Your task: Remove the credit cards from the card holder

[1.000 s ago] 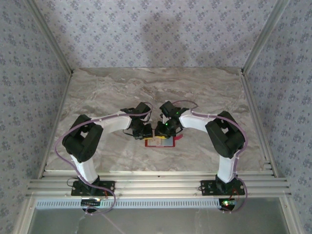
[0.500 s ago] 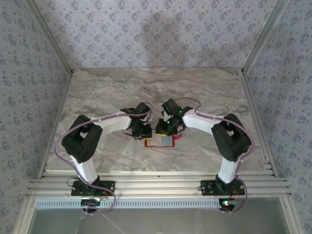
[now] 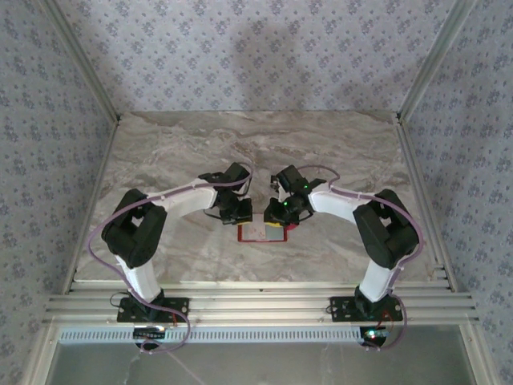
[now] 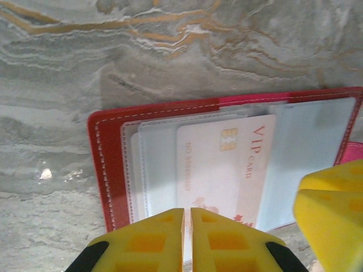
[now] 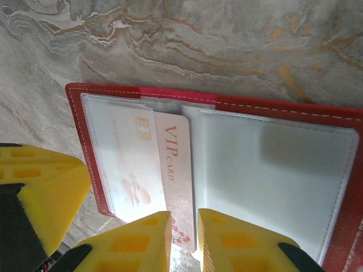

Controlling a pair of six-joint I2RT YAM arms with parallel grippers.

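Note:
The red card holder point(image 3: 255, 234) lies open on the marble table, its clear inner pockets up point(image 4: 108, 164) point(image 5: 255, 105). One pale credit card point(image 4: 215, 170) point(image 5: 173, 164), printed "VIP CARD", sticks partway out of the left pocket toward the fold. My left gripper point(image 3: 240, 216) point(image 4: 187, 211) stands over the holder's left part, its fingers almost touching; what lies under them is hidden. My right gripper point(image 3: 280, 215) point(image 5: 184, 214) hovers beside it with a narrow gap between the jaws. The card's free end shows in that gap.
Each wrist view catches a yellow finger of the other gripper point(image 4: 332, 209) point(image 5: 45, 187) close by, so the two hands are crowded over the holder. Bare marble table point(image 3: 256, 144) stretches behind the holder, walled in by patterned panels.
The right gripper has shifted rightward, uncovering more of the holder. The left gripper's fingers have drawn closer together. The holder stays in place.

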